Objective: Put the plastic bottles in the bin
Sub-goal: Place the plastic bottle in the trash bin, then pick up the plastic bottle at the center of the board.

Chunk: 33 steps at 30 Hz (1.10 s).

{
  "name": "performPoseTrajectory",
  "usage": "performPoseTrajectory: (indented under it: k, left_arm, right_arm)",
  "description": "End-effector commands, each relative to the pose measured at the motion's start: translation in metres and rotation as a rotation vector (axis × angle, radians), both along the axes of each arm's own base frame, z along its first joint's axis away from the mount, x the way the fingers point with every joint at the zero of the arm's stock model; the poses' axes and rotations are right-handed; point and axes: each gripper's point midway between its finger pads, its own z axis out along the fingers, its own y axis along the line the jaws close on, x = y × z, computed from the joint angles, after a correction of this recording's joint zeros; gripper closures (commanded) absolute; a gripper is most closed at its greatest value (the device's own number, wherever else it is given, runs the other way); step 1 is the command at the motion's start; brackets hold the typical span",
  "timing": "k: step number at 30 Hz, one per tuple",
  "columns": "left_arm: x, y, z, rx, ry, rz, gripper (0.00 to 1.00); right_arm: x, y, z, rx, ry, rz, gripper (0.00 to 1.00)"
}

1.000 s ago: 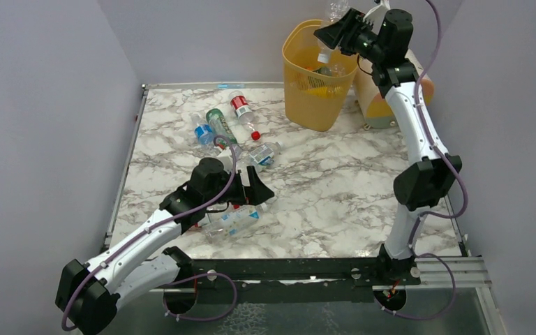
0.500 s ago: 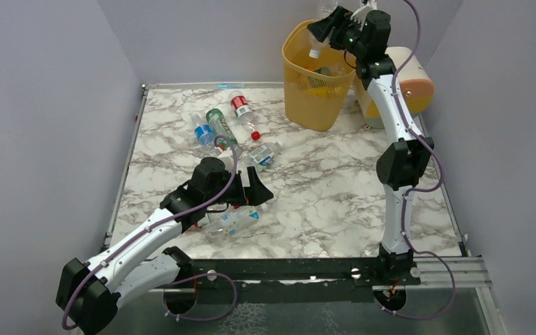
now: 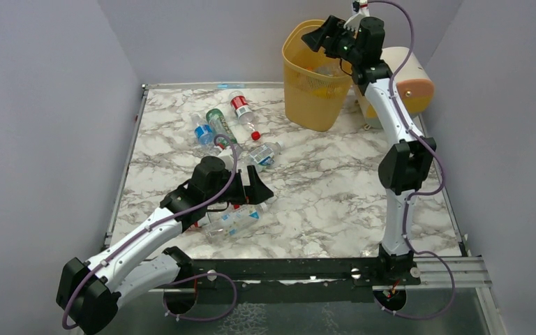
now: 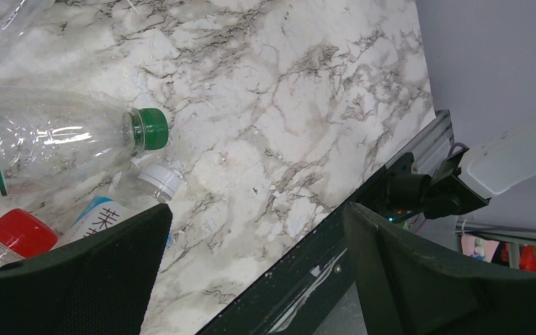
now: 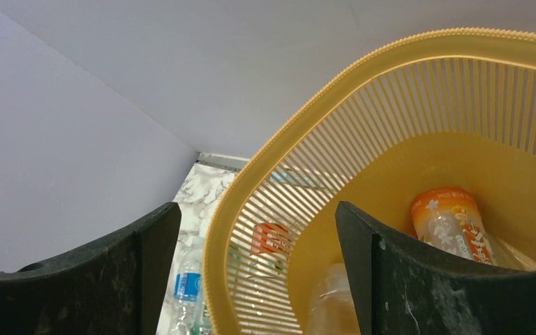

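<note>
The yellow-orange bin [image 3: 294,84] stands at the back of the table. My right gripper [image 3: 319,36] hovers over its rim, open and empty. In the right wrist view [image 5: 258,279] the jaws stand wide apart above the bin's wall [image 5: 391,139]; an orange-labelled bottle [image 5: 453,220] and a clear bottle [image 5: 331,303] lie inside. Several bottles lie on the table: red-labelled [image 3: 239,106], green [image 3: 218,122], blue-labelled [image 3: 204,132], clear [image 3: 264,153]. My left gripper [image 3: 255,188] is open and empty just above another clear bottle [image 3: 234,220]. The left wrist view [image 4: 255,279] shows a green-capped bottle [image 4: 42,139], a white cap [image 4: 160,180] and a red cap [image 4: 21,234].
A cream-and-peach cylinder [image 3: 408,84] lies right of the bin against the back wall. Grey walls close in the table on three sides. A black rail [image 3: 286,269] runs along the near edge, and it also shows in the left wrist view [image 4: 321,279].
My right gripper carried a clear bottle left over the bin and let it go; the bottle is no longer in the jaws. The left arm has not moved.
</note>
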Motion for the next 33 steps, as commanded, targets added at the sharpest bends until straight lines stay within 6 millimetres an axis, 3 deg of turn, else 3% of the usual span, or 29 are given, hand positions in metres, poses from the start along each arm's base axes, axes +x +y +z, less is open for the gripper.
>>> performPoseTrajectory:
  k: [1,7,13,17,21,27,33]
  left_arm:
    - [0.003,0.002,0.012,-0.013,-0.031,0.021,0.01]
    - [0.001,0.005,0.013,-0.004,-0.034,0.027,0.01]
    - [0.001,0.011,0.018,0.019,-0.047,0.037,0.01]
    - [-0.003,0.020,0.020,0.066,-0.052,0.042,0.01]
    - [-0.007,0.036,0.020,0.136,-0.050,0.069,0.01]
    - [-0.010,0.057,-0.002,0.290,0.011,0.100,0.01]
    - [-0.008,0.056,-0.021,0.365,0.077,0.072,0.01]
  right_arm:
    - [-0.033,-0.007,0.058,-0.004,-0.098,-0.011,0.15]
    - [-0.084,-0.013,0.095,-0.001,-0.130,0.018,0.15]
    - [-0.138,-0.017,0.100,-0.009,-0.106,0.072,0.15]
    - [-0.172,-0.018,0.078,-0.020,-0.041,0.112,0.15]
    - [-0.202,-0.017,0.041,-0.018,0.038,0.157,0.15]
    - [-0.236,-0.016,0.002,-0.018,0.118,0.206,0.14]
    - [-0.259,-0.016,-0.031,-0.032,0.182,0.240,0.14]
